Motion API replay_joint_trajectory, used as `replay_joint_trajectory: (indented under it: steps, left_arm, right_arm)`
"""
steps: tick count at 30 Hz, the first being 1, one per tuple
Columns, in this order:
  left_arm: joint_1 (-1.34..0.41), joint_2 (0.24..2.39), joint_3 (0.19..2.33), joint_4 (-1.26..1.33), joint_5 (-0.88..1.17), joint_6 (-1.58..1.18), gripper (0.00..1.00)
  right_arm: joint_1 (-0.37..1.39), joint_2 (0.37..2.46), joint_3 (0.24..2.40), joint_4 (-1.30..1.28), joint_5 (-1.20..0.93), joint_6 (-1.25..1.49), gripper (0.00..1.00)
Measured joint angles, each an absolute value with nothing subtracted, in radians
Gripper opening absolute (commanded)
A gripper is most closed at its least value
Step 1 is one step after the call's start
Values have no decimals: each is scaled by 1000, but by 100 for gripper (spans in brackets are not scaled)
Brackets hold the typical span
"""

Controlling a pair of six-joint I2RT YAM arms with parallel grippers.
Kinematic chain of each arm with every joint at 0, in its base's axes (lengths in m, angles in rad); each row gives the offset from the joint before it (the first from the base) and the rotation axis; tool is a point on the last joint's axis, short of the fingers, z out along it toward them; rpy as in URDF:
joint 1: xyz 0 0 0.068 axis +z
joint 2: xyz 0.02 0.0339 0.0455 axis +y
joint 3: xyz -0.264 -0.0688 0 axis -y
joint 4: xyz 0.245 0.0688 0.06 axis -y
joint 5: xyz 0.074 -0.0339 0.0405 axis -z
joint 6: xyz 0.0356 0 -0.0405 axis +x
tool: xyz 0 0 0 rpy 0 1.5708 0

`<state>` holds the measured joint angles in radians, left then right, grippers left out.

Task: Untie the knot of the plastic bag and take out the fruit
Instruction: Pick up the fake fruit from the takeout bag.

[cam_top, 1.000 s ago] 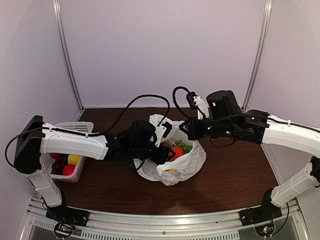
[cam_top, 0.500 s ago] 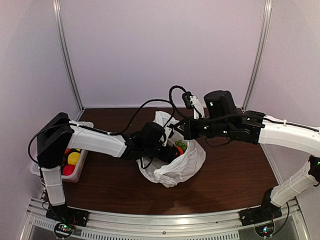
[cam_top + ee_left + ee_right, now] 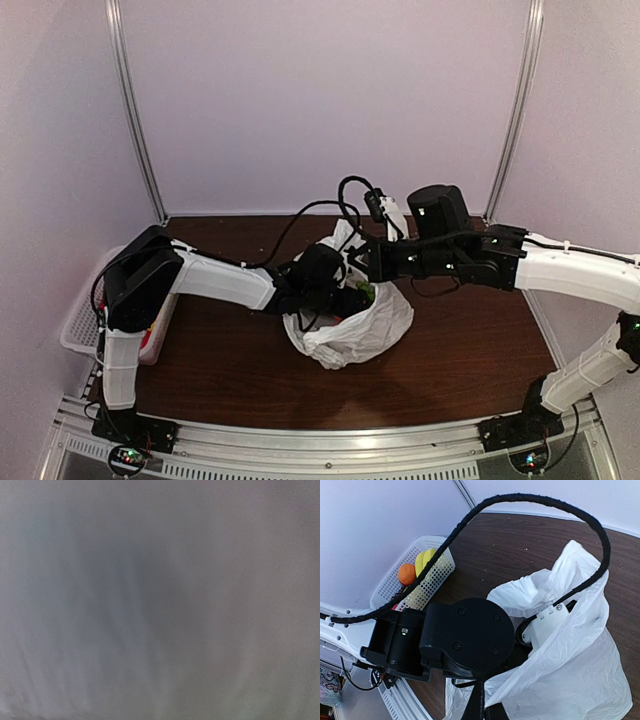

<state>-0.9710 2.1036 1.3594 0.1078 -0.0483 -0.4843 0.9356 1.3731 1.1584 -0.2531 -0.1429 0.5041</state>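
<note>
White plastic bag (image 3: 372,325) sits on the table (image 3: 470,355) from above, green fruit (image 3: 367,291) at its mouth, left gripper (image 3: 340,292) buried inside, right gripper (image 3: 362,262) clamped closed on the rim. Left wrist shows only grey film, so its spread I cannot tell. Right wrist: film bunches round the left arm (image 3: 470,635); withdrawing blind could drag the bag over.

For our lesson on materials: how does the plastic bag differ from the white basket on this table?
The plastic bag is thin, crinkled film; the basket is a stiff lattice. The bag stands in the middle of the table, mouth open upward; the basket sits at its left edge. The left arm reaches into the bag; no arm reaches into the basket. Both are white plastic and hold fruit.
</note>
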Motion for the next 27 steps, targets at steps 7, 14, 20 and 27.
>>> replay_joint_trajectory:
  steps: [7, 14, 20, 27]
  left_arm:
    - [-971, 2159, 1399, 104, -51, -484, 63]
    - [-970, 2164, 1405, 102, -67, -486, 48]
    - [-970, 2149, 1397, 81, -76, -485, 43]
    - [-970, 2004, 1297, 72, -75, -485, 42]
  right_arm:
    - [935, 1373, 1155, -249, -143, 505, 0]
    - [935, 1373, 1145, -236, -143, 505, 0]
    - [935, 1367, 1145, -236, -141, 504, 0]
    - [935, 1331, 1131, -237, -114, 504, 0]
